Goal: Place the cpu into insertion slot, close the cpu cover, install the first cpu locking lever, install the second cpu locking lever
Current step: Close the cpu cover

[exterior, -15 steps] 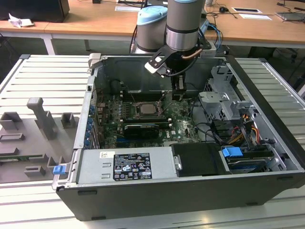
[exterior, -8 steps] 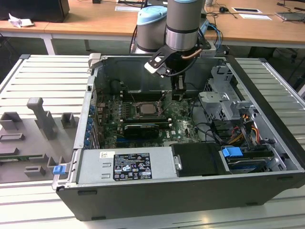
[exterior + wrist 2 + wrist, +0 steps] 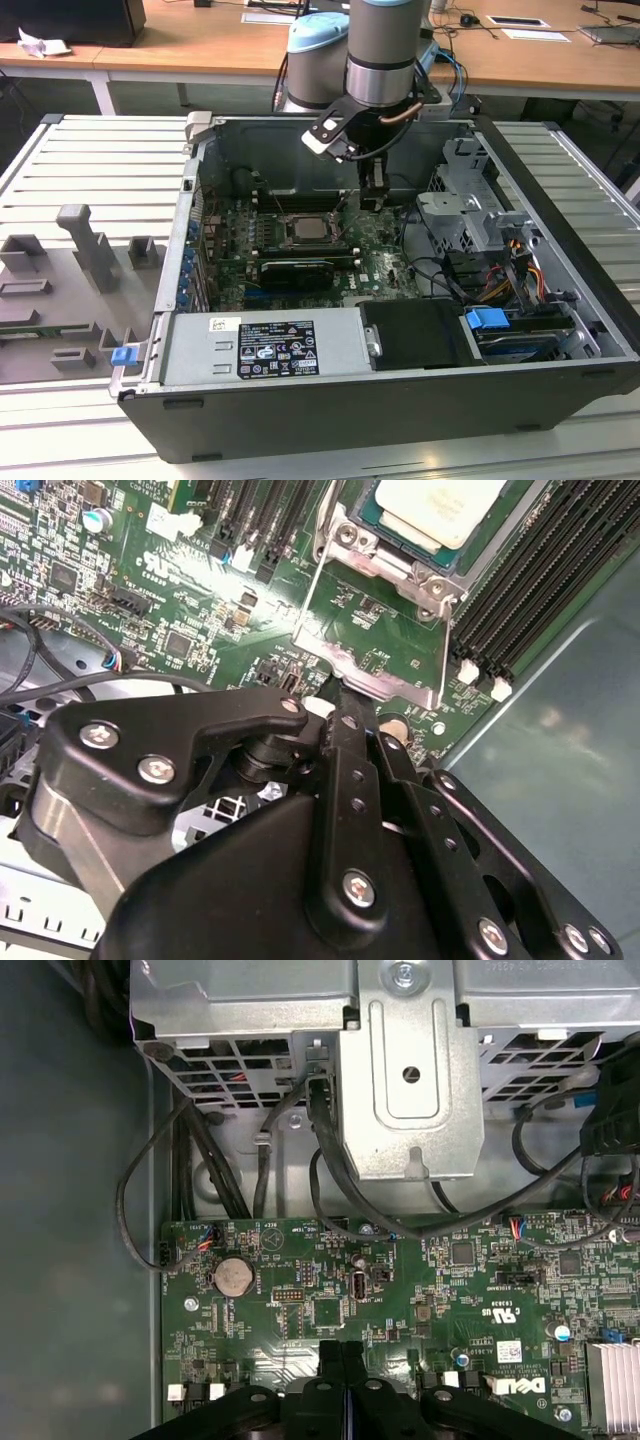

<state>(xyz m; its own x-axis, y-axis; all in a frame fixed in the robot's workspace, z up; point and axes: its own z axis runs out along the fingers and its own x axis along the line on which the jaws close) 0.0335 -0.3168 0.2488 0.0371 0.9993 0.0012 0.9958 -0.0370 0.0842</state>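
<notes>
Gripper [image 3: 343, 702] pinched tight, tip at the free edge of the cpu cover [image 3: 380, 685]: thin, stiff, hinged metal, probably best pushed there.

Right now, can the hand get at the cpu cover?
Probably yes. In the second wrist view the hand sits at the free edge of the cover, which is swung open off the cpu, with nothing between them. I cannot tell whether they touch.

Bright, even overhead light fills the exterior view, and the inside of the computer case [image 3: 300, 150] is plainly visible. In the second wrist view, white glare blooms on the green circuit board [image 3: 380, 650], and the cpu [image 3: 440, 508] looks washed out.
</notes>
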